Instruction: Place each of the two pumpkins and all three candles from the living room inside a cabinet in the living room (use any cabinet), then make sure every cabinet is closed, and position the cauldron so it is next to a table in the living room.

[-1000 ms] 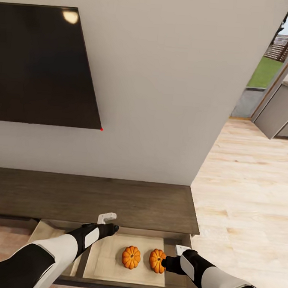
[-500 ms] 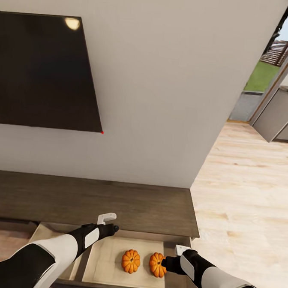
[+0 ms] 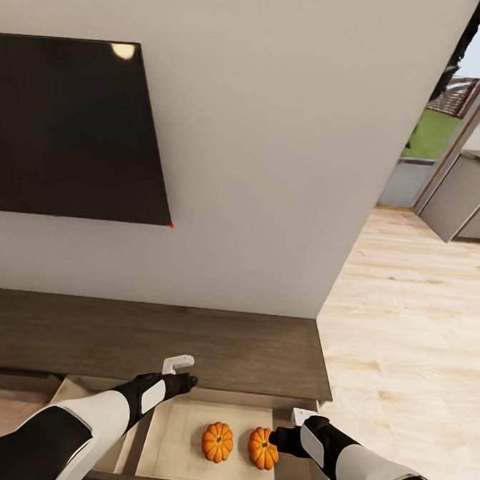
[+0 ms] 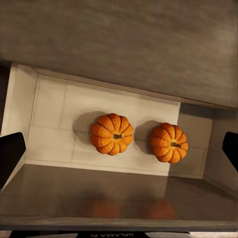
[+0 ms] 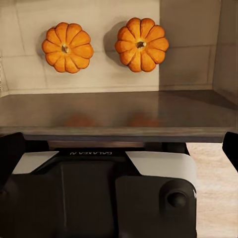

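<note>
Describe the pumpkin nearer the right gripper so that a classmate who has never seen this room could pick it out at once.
Below the wall-mounted TV runs a long dark wooden cabinet with one drawer pulled open. Two orange pumpkins sit side by side on its beige floor; yours is the pumpkin nearer the wooden floor, beside the right gripper.

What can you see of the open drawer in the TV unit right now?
The drawer is pulled out from the dark-brown wooden cabinet, below its top. Its inside is light beige with a panelled floor and low walls. Two orange pumpkins sit upright on that floor, side by side, apart from each other. Nothing else is visible inside.
</note>
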You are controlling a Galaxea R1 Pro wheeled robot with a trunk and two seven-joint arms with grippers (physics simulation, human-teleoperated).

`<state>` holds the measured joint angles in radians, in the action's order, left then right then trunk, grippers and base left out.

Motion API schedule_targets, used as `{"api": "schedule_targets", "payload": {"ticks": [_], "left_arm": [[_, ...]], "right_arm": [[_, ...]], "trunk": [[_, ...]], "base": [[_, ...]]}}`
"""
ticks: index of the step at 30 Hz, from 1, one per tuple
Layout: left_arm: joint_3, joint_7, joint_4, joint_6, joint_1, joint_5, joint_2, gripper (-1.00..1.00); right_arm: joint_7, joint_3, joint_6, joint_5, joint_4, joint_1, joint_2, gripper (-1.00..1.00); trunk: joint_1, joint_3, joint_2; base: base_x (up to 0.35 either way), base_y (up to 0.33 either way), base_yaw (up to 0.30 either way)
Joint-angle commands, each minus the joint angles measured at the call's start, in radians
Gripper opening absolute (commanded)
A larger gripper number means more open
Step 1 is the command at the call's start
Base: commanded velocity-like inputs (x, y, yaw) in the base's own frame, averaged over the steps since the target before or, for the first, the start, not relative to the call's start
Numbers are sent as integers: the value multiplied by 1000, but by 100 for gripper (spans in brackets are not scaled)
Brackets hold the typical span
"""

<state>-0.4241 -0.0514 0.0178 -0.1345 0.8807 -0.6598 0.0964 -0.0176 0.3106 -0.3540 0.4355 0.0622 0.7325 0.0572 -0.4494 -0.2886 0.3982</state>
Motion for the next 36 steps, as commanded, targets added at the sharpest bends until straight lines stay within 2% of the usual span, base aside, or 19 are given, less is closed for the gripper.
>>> {"api": "schedule_targets", "payload": {"ticks": [1,29,36], "left_arm": [[-8,-4,2,-2,1,-11,0,100],[-8,-4,2,-2,1,-11,5,100],[-8,-4,2,-2,1,-11,7,100]], "right_arm": [[-2,8,-4,6,1,1,0,100],[-1,8,-3,6,1,1,0,100],[-2,9,-3,5,1,1,1,100]], "trunk": [[-1,0,2],[-1,47,2],[-1,58,2]], "base": [[0,0,0],[-1,-1,0],[-134,-142,0]]}}
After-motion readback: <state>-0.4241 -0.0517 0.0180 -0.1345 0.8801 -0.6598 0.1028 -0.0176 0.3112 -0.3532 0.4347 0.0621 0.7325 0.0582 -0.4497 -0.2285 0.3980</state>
